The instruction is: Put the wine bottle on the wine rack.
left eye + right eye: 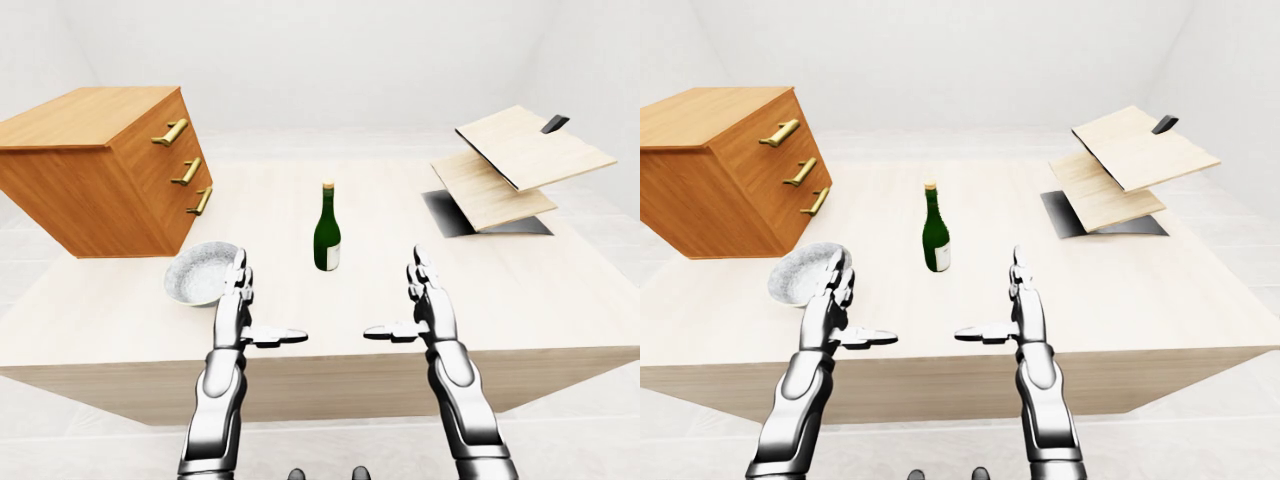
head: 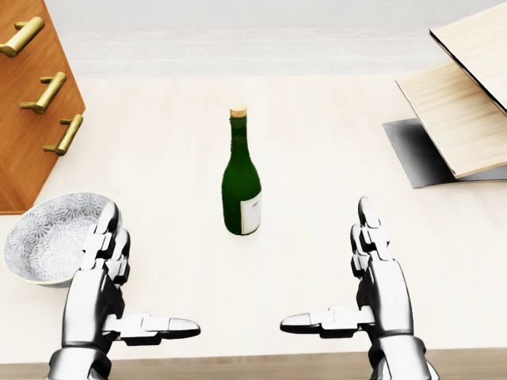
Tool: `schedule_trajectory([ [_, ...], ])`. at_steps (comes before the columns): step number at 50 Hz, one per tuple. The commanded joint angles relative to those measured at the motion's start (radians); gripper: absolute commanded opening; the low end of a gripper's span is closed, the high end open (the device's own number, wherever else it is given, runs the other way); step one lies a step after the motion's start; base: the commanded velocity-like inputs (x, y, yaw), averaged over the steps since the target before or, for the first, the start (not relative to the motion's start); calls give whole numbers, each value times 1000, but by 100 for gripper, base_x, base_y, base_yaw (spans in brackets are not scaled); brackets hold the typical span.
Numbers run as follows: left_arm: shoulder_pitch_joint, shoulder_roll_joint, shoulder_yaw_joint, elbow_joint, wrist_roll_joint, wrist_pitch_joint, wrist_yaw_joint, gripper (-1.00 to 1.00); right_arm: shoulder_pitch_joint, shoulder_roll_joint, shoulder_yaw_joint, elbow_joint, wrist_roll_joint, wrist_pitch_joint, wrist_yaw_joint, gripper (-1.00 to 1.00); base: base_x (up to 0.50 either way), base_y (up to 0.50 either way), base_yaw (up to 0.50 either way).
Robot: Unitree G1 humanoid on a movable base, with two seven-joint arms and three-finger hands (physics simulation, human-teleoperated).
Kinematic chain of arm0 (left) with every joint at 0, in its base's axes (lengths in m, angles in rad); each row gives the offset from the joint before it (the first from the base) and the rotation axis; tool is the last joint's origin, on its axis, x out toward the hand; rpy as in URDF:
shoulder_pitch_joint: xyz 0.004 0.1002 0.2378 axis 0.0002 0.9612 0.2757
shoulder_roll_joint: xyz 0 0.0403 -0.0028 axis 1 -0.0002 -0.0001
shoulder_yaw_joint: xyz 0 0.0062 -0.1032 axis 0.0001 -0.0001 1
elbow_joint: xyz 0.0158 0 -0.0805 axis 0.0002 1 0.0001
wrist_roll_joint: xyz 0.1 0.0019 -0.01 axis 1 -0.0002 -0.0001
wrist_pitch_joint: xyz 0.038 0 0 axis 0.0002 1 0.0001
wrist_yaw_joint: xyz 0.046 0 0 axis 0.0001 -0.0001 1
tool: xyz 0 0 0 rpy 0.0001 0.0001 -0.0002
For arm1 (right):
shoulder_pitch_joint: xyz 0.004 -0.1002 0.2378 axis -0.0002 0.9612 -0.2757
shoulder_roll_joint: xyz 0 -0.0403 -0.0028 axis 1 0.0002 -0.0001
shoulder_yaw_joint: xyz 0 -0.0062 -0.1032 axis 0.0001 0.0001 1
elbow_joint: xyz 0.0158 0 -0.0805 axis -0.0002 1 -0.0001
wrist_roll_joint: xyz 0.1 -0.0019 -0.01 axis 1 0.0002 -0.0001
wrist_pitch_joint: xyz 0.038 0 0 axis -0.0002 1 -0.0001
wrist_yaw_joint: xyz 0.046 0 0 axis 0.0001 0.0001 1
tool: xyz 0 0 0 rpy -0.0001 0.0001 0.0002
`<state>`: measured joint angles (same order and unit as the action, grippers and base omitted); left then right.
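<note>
Between open hands (image 2: 107, 273), beyond them: wine bottle (image 2: 241, 180).

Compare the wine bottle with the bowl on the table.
The wine bottle is dark green, tall and narrow, standing upright mid-table; the bowl is pale grey with a pattern, low and wide, near the drawer chest. The bottle is corked; the bowl is open-topped. Both rest on the table, untouched.

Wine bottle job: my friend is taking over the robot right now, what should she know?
Left hand: open, empty, low at the table's near edge.
Right hand: open, empty, likewise.
Wine bottle: upright on the table, between and beyond the hands, untouched.
Wine rack: slanted boards at the left-eye view's upper right.
Bowl: beside the left hand.
Done: nothing. Left: grasp the bottle, carry it to the rack.
</note>
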<state>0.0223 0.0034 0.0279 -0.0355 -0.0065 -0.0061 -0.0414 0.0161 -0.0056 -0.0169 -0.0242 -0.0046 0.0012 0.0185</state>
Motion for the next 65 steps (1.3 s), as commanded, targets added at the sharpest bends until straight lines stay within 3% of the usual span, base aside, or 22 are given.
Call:
schedule_trajectory([
  [1,26,-14,31,-95,-30,46,-13,100,-12,-11,-26,-25,-14,43,10,100,0,0,0],
  [2,47,-13,31,-148,-42,72,-11,100,-12,-14,-24,-35,-19,49,8,100,0,0,0],
  [3,64,-7,23,-177,-42,82,-17,100,-12,-16,-24,-39,-21,48,8,100,0,0,0],
  [7,114,5,-6,-242,-14,72,-28,100,-8,-24,-19,-50,-62,42,-14,100,0,0,0],
  [9,131,1,-3,-284,-24,93,-27,100,-5,-20,-21,-66,-45,59,-1,100,0,0,0],
  [14,167,2,7,-415,-30,93,-19,100,-10,-26,-33,-106,-53,86,-2,100,0,0,0],
  [21,193,-2,-2,-578,-32,93,-15,100,9,-22,-26,-224,-52,86,9,100,0,0,0],
  [32,202,-7,6,-629,-45,93,-22,100,-6,-34,-58,-386,-61,86,19,100,0,0,0],
  [46,191,-13,76,-690,-105,93,-37,100,-26,-34,-79,-491,-51,86,22,100,0,0,0],
  [54,183,-18,89,-723,-136,93,-43,100,-11,-28,-54,-485,-56,86,36,100,0,-45,0],
  [65,175,-13,105,-803,-138,93,-30,100,-8,-19,-81,-446,3,86,50,100,0,-50,0],
])
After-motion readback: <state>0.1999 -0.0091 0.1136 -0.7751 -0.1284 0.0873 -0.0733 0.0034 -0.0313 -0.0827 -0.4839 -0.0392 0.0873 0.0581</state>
